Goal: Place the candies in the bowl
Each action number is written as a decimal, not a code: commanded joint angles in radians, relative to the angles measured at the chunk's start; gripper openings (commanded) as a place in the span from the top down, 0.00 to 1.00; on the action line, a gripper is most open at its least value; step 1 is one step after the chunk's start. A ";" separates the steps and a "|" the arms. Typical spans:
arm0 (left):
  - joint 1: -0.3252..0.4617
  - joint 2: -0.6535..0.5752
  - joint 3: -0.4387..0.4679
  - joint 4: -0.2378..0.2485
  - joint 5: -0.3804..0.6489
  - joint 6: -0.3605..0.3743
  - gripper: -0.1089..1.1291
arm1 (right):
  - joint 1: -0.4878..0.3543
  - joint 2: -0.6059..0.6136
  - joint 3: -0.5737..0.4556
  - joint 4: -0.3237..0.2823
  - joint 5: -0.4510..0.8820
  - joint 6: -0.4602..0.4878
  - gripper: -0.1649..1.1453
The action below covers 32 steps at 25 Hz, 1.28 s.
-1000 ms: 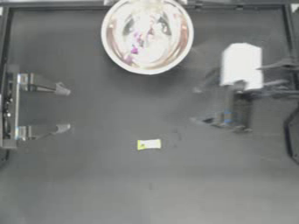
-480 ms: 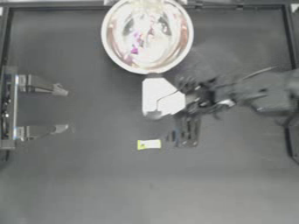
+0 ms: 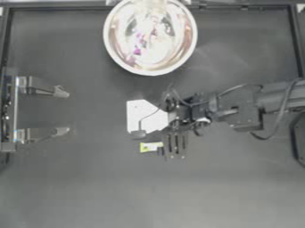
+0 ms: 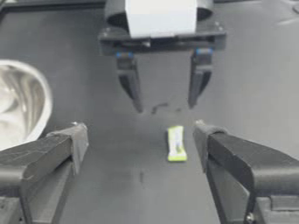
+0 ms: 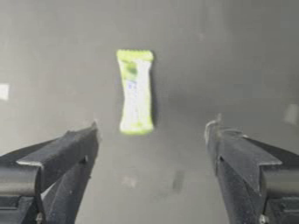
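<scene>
Moved since earlier: the right arm has been brought in from the right side toward the middle of the counter, and its claw has been lowered beside the yellow-green candy, which has kept its place.
Right claw: positioned near the middle of the counter, just beside the yellow-green candy; its jaws are spread apart and nothing is held between them, as is seen in the right wrist view.
Yellow-green candy: laid flat on the counter, well apart from the bowl; in the right wrist view it is seen just ahead of the gap between the jaws, untouched by either one.
Left claw: parked at the left side of the counter, jaws released and empty; in the left wrist view the candy is seen lying farther off, with the right claw beyond it.
Bowl: set at the far edge of the counter, in the middle; a part of its rim is seen in the left wrist view.
Candies in bowl: small coloured pieces, one of them magenta, are seen on the shiny inside; their number cannot be told.
</scene>
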 commanded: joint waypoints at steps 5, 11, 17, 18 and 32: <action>0.000 -0.005 -0.009 -0.003 -0.008 -0.002 0.09 | 0.020 0.046 -0.063 0.006 -0.021 -0.002 0.11; 0.000 -0.005 0.002 -0.003 -0.012 -0.003 0.09 | 0.020 0.083 -0.075 0.003 -0.021 0.000 0.11; 0.000 -0.005 0.008 -0.011 -0.028 -0.002 0.09 | 0.020 0.104 -0.077 0.005 -0.023 0.005 0.11; 0.000 -0.005 0.008 -0.011 -0.028 -0.002 0.09 | 0.023 0.106 -0.077 -0.002 -0.023 0.011 0.11; 0.000 -0.005 0.009 -0.017 -0.028 -0.002 0.09 | 0.028 0.150 -0.117 -0.018 0.025 0.021 0.27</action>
